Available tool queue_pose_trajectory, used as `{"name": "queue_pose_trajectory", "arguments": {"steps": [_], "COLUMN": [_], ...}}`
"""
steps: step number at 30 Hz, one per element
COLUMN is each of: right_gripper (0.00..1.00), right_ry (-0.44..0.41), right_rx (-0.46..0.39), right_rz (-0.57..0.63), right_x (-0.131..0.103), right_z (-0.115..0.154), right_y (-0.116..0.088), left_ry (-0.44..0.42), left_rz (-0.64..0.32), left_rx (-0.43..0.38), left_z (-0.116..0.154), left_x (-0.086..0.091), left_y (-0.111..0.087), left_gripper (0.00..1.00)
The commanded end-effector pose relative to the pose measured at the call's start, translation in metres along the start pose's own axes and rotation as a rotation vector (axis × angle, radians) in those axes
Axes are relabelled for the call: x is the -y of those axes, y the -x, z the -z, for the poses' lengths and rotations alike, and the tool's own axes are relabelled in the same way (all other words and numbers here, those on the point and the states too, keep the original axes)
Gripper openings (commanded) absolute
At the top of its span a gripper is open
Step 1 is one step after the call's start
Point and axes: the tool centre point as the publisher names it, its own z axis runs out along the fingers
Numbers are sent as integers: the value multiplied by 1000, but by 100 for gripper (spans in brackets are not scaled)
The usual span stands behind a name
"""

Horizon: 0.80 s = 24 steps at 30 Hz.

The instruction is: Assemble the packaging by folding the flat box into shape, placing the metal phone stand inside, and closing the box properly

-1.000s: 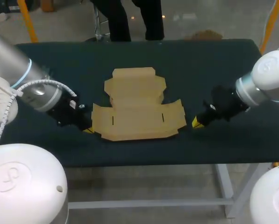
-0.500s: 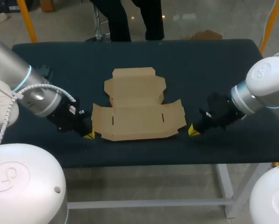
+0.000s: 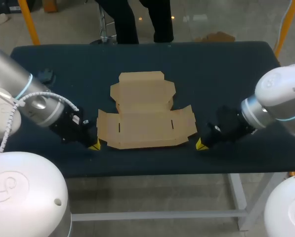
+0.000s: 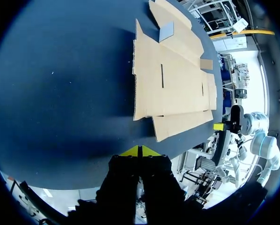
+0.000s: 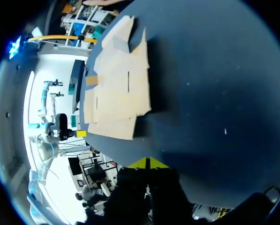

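The flat cardboard box (image 3: 145, 111) lies unfolded in the middle of the dark table, its wide panel towards the front edge. My left gripper (image 3: 94, 145) is low on the table just off the box's front left corner, shut and holding nothing. My right gripper (image 3: 201, 144) is beside the front right corner, also shut and holding nothing. In the left wrist view the box (image 4: 172, 79) lies ahead of the shut yellow tips (image 4: 140, 151), with a gap of bare table between. The right wrist view shows the same: box (image 5: 118, 89) ahead, tips (image 5: 147, 163) together.
A small dark object (image 3: 45, 75) sits at the table's left, behind my left arm; what it is cannot be made out. The table's front edge (image 3: 147, 173) runs close on the near side of both grippers.
Both grippers have moved towards the table's front edge, and the right one has also come closer to the box's corner. The box has not moved.
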Motion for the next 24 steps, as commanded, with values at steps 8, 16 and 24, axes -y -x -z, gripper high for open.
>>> {"name": "queue_pose_trajectory", "arguments": {"steps": [8, 16, 24], "right_gripper": [0, 0, 0], "right_ry": [5, 8, 21], "right_rx": [-34, -44, -43], "right_rz": [15, 0, -9], "right_x": [-13, -25, -32], "right_z": [-14, -23, -26], "right_y": [1, 2, -3], "left_ry": [9, 14, 27], "left_rz": [-7, -9, -12], "left_rx": [-11, -12, -12], "left_z": [-9, -11, -15], "left_x": [5, 10, 17], "left_y": [1, 2, 0], "left_gripper": [0, 0, 0]}}
